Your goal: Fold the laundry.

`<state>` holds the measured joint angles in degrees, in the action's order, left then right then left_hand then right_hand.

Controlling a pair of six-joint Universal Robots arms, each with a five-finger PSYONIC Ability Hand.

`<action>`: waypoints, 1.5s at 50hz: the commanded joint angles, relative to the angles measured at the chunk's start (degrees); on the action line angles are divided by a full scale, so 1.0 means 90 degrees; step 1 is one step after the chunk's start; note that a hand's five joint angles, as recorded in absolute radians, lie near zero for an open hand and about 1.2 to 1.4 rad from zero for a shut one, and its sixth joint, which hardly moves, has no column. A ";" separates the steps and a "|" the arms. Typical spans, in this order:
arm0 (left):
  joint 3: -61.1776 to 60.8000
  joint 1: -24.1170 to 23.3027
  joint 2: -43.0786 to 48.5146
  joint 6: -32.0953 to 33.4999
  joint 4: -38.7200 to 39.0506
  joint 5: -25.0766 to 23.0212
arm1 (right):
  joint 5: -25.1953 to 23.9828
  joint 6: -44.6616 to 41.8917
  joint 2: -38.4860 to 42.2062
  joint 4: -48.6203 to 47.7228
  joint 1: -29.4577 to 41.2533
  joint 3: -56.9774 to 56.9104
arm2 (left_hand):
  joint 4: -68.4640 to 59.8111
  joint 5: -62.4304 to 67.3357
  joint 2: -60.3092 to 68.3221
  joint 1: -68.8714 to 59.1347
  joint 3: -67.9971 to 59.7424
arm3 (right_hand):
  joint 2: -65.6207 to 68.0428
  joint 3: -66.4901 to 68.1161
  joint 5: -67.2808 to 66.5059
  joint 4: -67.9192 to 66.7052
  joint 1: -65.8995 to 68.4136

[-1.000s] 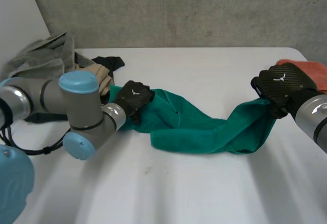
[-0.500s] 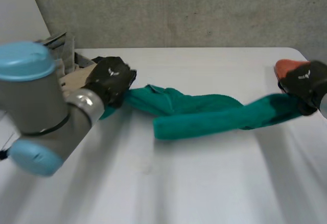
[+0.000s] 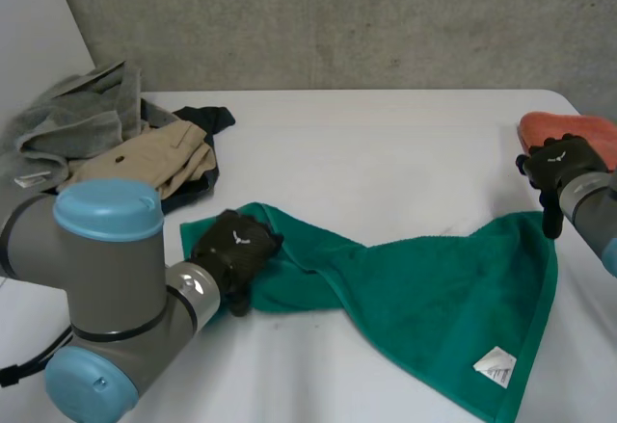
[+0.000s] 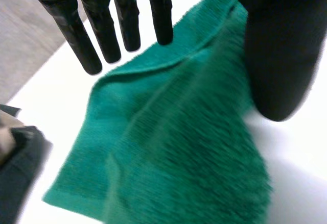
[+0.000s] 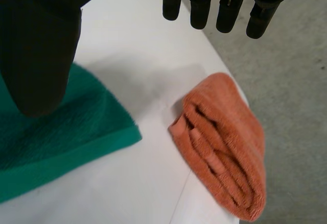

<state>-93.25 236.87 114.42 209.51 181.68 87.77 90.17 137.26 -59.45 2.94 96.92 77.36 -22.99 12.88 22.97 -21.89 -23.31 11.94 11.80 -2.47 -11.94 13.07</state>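
Green towel (image 3: 434, 298) lies spread on the near half of the table (image 3: 386, 153), white label (image 3: 495, 365) up. Left hand (image 3: 234, 248) is over its left end, fingers straight, thumb apart, gripping nothing. Right hand (image 3: 557, 168), by the right edge, is likewise spread and empty. Orange cloth (image 5: 225, 147) lies folded at the far right corner, and a clothes pile (image 3: 125, 144) at the far left.

This looks like a bare test lab rather than a home: a rough concrete wall (image 3: 337, 18) at twelve o'clock, a plain white surface (image 3: 386, 144), and laundry (image 3: 116, 144) heaped at ten o'clock.
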 commanded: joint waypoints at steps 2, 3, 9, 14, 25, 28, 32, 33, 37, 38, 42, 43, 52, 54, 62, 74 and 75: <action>0.0039 0.0301 -0.1383 -0.0008 0.0008 0.0209 | -0.0613 0.0626 -0.1496 -0.0112 -0.0036 0.0515 | 0.0597 -0.0585 -0.0595 0.0475 0.0632 | -0.0216 -0.0200 0.0275 0.0215 -0.0342; 0.0039 0.0360 -0.1453 -0.0008 0.0027 0.0209 | -0.0672 0.0647 -0.1587 -0.0102 -0.0046 0.0574 | 0.0597 -0.0585 -0.0595 0.0475 0.0632 | -0.0216 -0.0200 0.0275 0.0215 -0.0342; 0.0175 0.0634 -0.1503 0.0002 0.0057 0.0005 | -0.1034 0.0705 -0.2250 0.0647 0.0022 0.1101 | 0.0448 -0.0435 -0.0445 0.0326 0.0483 | -0.0216 -0.0200 0.0275 0.0215 -0.0342; 0.0517 0.0790 -0.0850 0.0002 0.0047 -0.0347 | -0.1161 0.1085 -0.2427 0.1245 0.0353 0.1628 | 0.0205 -0.0193 -0.0203 0.0083 0.0240 | -0.0216 -0.0200 0.0275 0.0215 -0.0342; 0.1894 0.0878 0.1182 -0.0066 -0.0528 -0.0416 | -0.1532 0.1408 -0.2389 0.0348 0.1135 0.3152 | -0.0804 0.0817 0.0807 -0.0927 -0.0769 | 0.0373 0.0388 -0.0314 -0.0373 0.0247; 0.1963 0.0820 0.1271 -0.0086 -0.0918 -0.0397 | -0.1523 0.1418 -0.2359 0.0113 0.1223 0.3328 | -0.0823 0.0836 0.0826 -0.0945 -0.0788 | 0.0410 0.0426 -0.0351 -0.0410 0.0284; 0.1895 0.0810 0.1291 -0.0174 -0.1251 -0.0387 | -0.1523 0.1428 -0.2330 -0.0033 0.1214 0.3436 | -0.1029 0.1041 0.1031 -0.1151 -0.0993 | 0.0448 0.0463 -0.0389 -0.0448 0.0322; 0.1875 0.0800 0.1291 -0.0203 -0.1300 -0.0387 | -0.1523 0.1418 -0.2330 -0.0063 0.1194 0.3455 | -0.1084 0.1097 0.1087 -0.1207 -0.1049 | 0.0466 0.0482 -0.0407 -0.0467 0.0340; 0.1729 0.0790 0.1252 -0.0369 -0.1486 -0.0367 | -0.1513 0.1418 -0.2330 -0.0190 0.1155 0.3475 | -0.1104 0.1116 0.1106 -0.1226 -0.1069 | 0.0559 0.0575 -0.0501 -0.0560 0.0434; 0.1709 0.0781 0.1242 -0.0398 -0.1505 -0.0387 | -0.1513 0.1418 -0.2330 -0.0199 0.1145 0.3475 | -0.1104 0.1116 0.1106 -0.1226 -0.1069 | 0.0578 0.0594 -0.0519 -0.0579 0.0453; 0.1553 0.0732 0.1067 -0.0525 -0.1574 -0.0367 | -0.1513 0.1418 -0.2330 -0.0219 0.1126 0.3475 | -0.1122 0.1135 0.1125 -0.1244 -0.1087 | 0.0597 0.0613 -0.0538 -0.0598 0.0471; 0.1485 0.0722 0.0999 -0.0535 -0.1574 -0.0367 | -0.1513 0.1418 -0.2330 -0.0219 0.1116 0.3475 | -0.1159 0.1172 0.1162 -0.1281 -0.1124 | 0.0616 0.0631 -0.0557 -0.0616 0.0490; 0.1260 0.0702 0.0978 -0.0545 -0.1496 -0.0065 | -0.1503 0.1408 -0.2330 -0.0326 0.1116 0.3514 | -0.3381 0.3393 0.3383 -0.3503 -0.3346 | 0.0653 0.0669 -0.0594 -0.0654 0.0527; 0.1250 0.0693 0.0978 -0.0555 -0.1408 0.0013 | -0.1493 0.1399 -0.2330 -0.0365 0.1116 0.3534 | -0.4627 0.4640 0.4630 -0.4749 -0.4592 | 0.0672 0.0688 -0.0613 -0.0672 0.0546; 0.1094 0.0527 0.0705 -0.0545 -0.1135 0.0043 | -0.1464 0.1360 -0.2340 -0.0366 0.1116 0.3524 | -0.6334 0.6347 0.6337 -0.6457 -0.6299 | 0.0672 0.0688 -0.0613 -0.0672 0.0546; 0.1445 0.0488 -0.0437 -0.0457 0.0124 0.0482 | -0.1552 0.1076 -0.3003 0.1674 0.1048 0.3065 | -0.6334 0.6347 0.6337 -0.6457 -0.6299 | 0.0391 0.0407 -0.0333 -0.0392 0.0266; 0.1484 0.0497 -0.0428 -0.0457 0.0203 0.0492 | -0.1571 0.1096 -0.2994 0.1782 0.1077 0.3084 | -0.6334 0.6347 0.6337 -0.6457 -0.6299 | 0.0391 0.0407 -0.0333 -0.0392 0.0266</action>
<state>-81.75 241.21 113.25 204.97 177.56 90.78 76.87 147.85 -84.57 9.74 106.67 106.03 -68.48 56.30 68.18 -65.30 -68.42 14.05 13.92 -4.66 -14.41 13.27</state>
